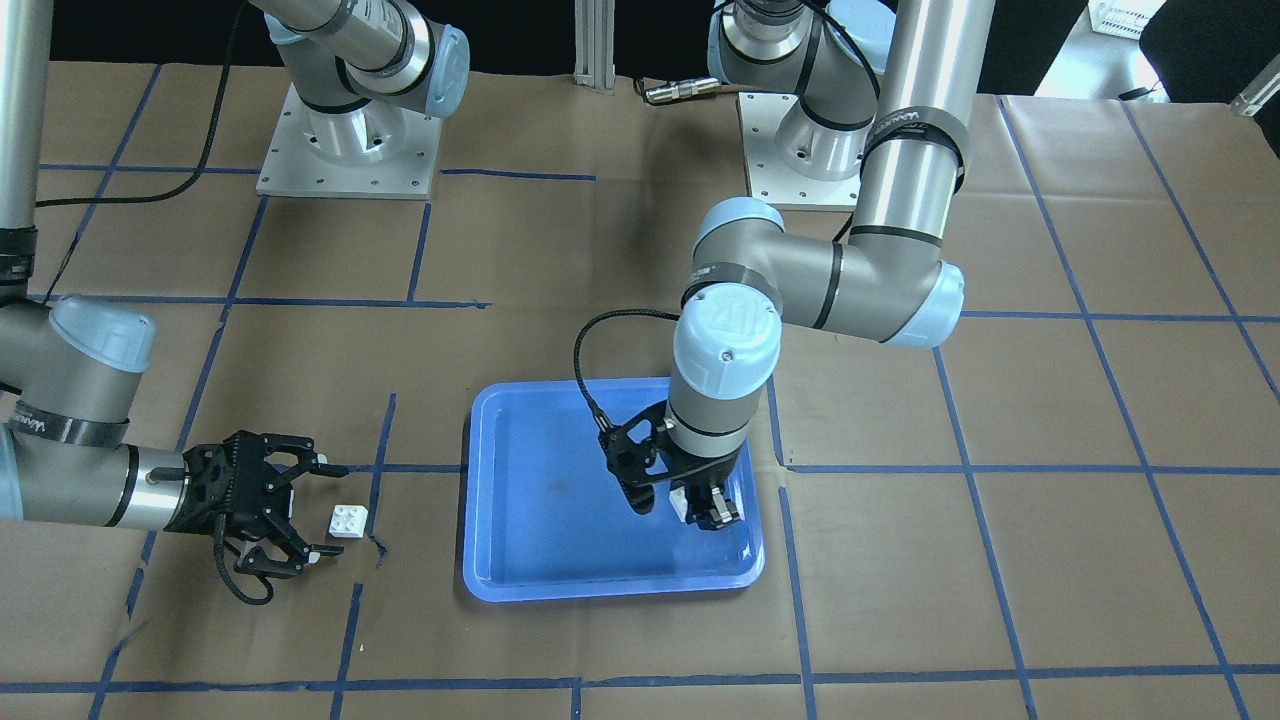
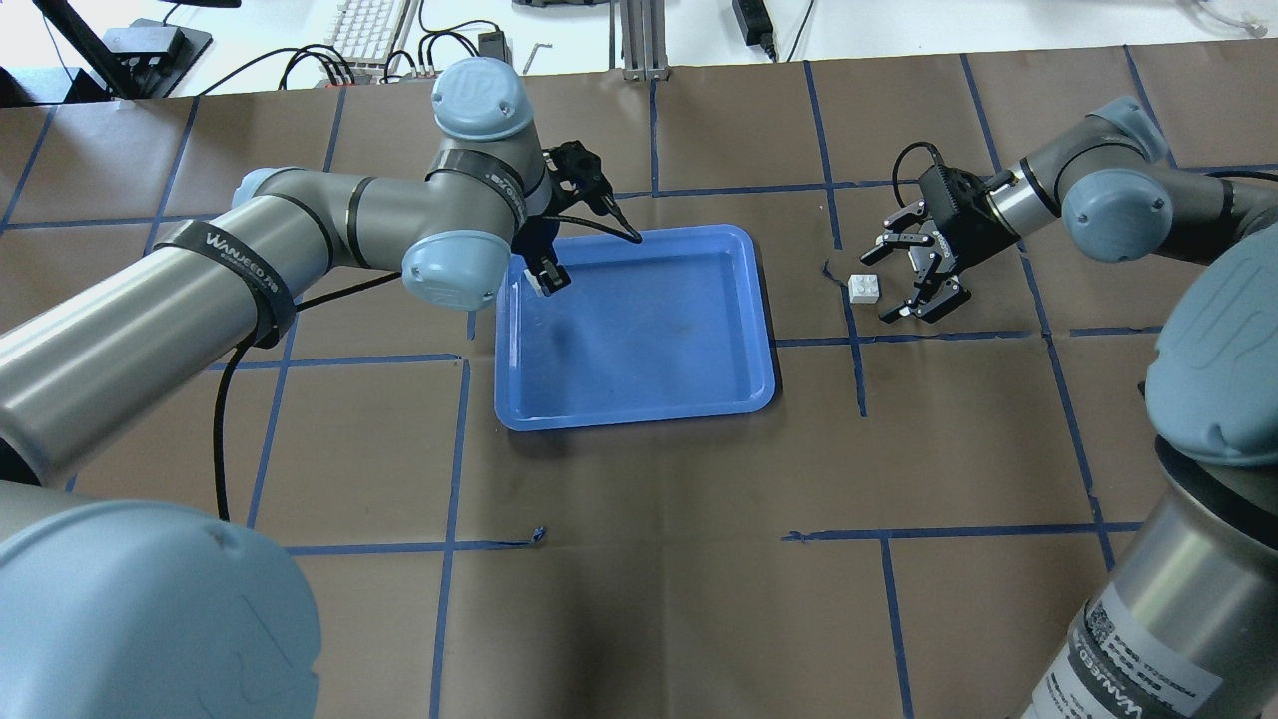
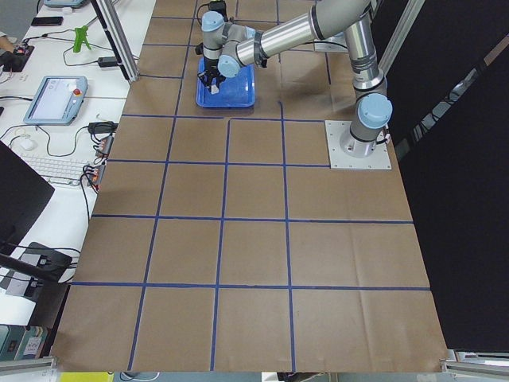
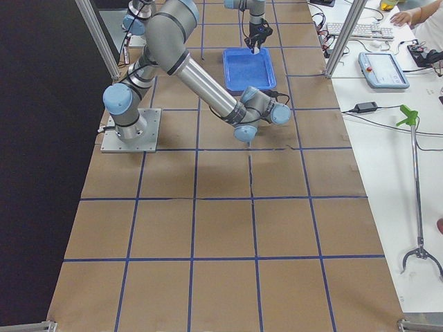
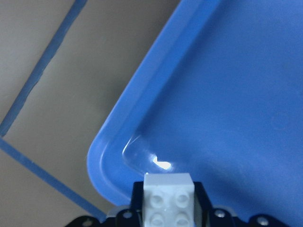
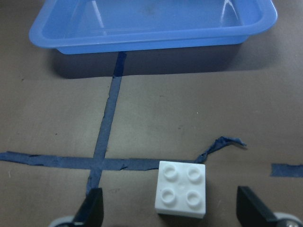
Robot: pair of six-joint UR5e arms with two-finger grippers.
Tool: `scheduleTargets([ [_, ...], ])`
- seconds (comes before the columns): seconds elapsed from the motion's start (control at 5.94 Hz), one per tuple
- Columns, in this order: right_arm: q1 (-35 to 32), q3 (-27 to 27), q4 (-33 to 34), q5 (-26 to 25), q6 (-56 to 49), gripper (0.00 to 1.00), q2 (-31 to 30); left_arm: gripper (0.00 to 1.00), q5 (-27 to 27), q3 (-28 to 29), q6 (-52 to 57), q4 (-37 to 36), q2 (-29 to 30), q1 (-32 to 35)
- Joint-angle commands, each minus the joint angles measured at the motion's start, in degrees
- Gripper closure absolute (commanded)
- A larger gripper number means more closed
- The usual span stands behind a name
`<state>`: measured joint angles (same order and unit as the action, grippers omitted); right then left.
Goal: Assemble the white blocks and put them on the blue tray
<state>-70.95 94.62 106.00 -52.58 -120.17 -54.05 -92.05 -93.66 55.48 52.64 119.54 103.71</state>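
Note:
The blue tray point(image 1: 560, 500) point(image 2: 649, 340) point(image 6: 142, 23) lies mid-table. My left gripper point(image 1: 705, 508) point(image 2: 546, 280) hangs over the tray's corner, shut on a white block point(image 1: 679, 503) point(image 5: 169, 198); the tray corner point(image 5: 142, 118) shows below it in the left wrist view. The other white block point(image 1: 348, 521) point(image 2: 864, 289) point(image 6: 182, 189) sits studs up on the brown paper beside the tray. My right gripper point(image 1: 318, 510) point(image 2: 904, 278) is open, low by the table, its fingertips point(image 6: 92, 210) on either side of that block without touching it.
Brown paper with blue tape lines point(image 1: 880, 468) covers the table. A loose curl of tape point(image 6: 220, 144) lies just past the free block. Both arm bases point(image 1: 345, 150) stand on metal plates at the robot's side. Keyboard and cables point(image 2: 369, 30) lie beyond the table's far edge.

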Motion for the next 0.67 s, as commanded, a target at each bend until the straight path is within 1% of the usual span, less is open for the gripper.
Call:
scheduleTargets([
  [0.0, 0.02, -0.13, 0.17, 0.28, 0.02, 0.32, -0.09, 0.69, 0.29, -1.34, 7.17, -0.08, 0.6, 4.12],
  [0.17, 0.03, -0.22, 0.61, 0.19, 0.02, 0.49, -0.09, 0.69, 2.29, -2.74, 8.06, -0.95, 1.04, 4.31],
  [0.34, 0.03, -0.22, 1.57, 0.19, 0.02, 0.64, -0.09, 0.69, 2.84, -2.76, 8.33, -2.53, 1.65, 4.31],
  [0.5, 0.03, -0.31, 2.01, 0.11, 0.02, 0.73, -0.09, 0.65, 2.84, -2.84, 8.24, -5.16, 2.01, 4.31],
])
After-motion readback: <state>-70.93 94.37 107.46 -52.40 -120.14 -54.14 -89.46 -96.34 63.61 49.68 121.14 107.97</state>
